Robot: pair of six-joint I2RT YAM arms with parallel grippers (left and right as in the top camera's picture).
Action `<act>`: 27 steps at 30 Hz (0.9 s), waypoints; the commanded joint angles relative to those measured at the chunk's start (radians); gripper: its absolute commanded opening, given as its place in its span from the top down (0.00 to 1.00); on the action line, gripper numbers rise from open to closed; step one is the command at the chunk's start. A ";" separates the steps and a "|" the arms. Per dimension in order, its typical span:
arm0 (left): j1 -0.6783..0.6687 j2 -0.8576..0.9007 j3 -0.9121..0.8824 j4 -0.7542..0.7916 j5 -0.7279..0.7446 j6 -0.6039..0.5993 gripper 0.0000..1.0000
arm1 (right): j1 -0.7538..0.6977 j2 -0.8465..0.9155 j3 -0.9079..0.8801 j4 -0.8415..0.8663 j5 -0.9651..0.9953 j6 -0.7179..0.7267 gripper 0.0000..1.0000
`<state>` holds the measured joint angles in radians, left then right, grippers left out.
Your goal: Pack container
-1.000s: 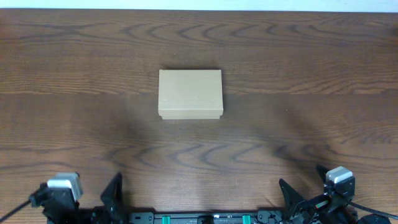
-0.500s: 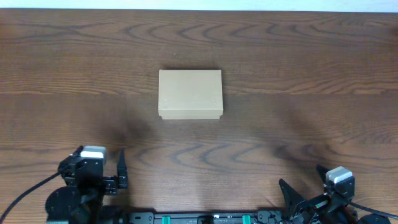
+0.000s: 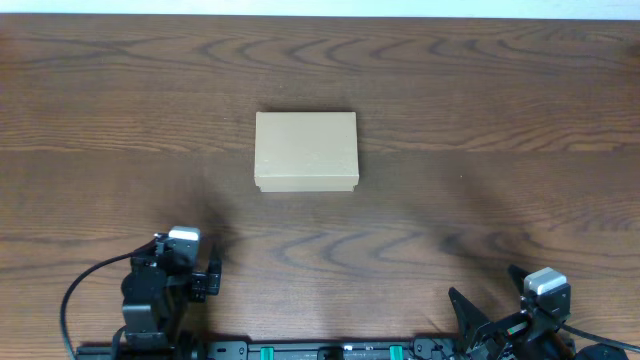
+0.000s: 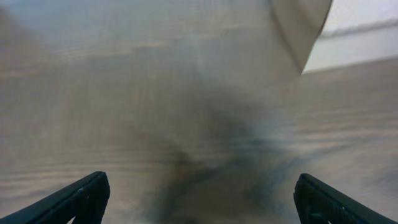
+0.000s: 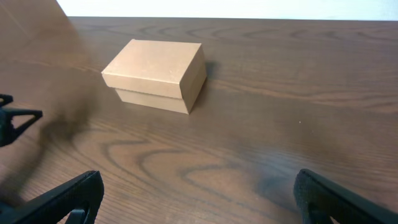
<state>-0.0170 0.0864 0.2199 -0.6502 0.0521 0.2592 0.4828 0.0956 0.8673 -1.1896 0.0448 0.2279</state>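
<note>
The container is a plain tan cardboard box with its lid shut, lying in the middle of the wooden table. It also shows in the right wrist view, far ahead and to the left. In the left wrist view a blurred tan shape at the top right may be the box. My left gripper is open and empty at the near left, well short of the box; its fingers hang over bare wood. My right gripper is open and empty at the near right edge.
The dark wooden table runs out to a pale far edge. A finger of the left arm shows at the left border of the right wrist view. The arm bases line the near edge.
My left arm has moved forward and to the right, away from the near left corner toward the box. The right arm and the box have not moved.
</note>
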 commanded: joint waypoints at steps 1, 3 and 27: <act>-0.003 -0.021 -0.046 0.014 -0.037 0.011 0.05 | -0.008 -0.006 -0.003 -0.001 0.004 0.011 0.01; -0.003 -0.032 -0.067 0.016 -0.039 0.011 0.05 | -0.008 -0.006 -0.003 -0.001 0.004 0.011 0.01; -0.003 -0.045 -0.066 0.011 -0.062 0.010 0.05 | -0.008 -0.006 -0.003 -0.001 0.003 0.011 0.01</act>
<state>-0.0170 0.0509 0.1619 -0.6418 0.0143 0.2630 0.4828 0.0956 0.8673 -1.1892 0.0444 0.2276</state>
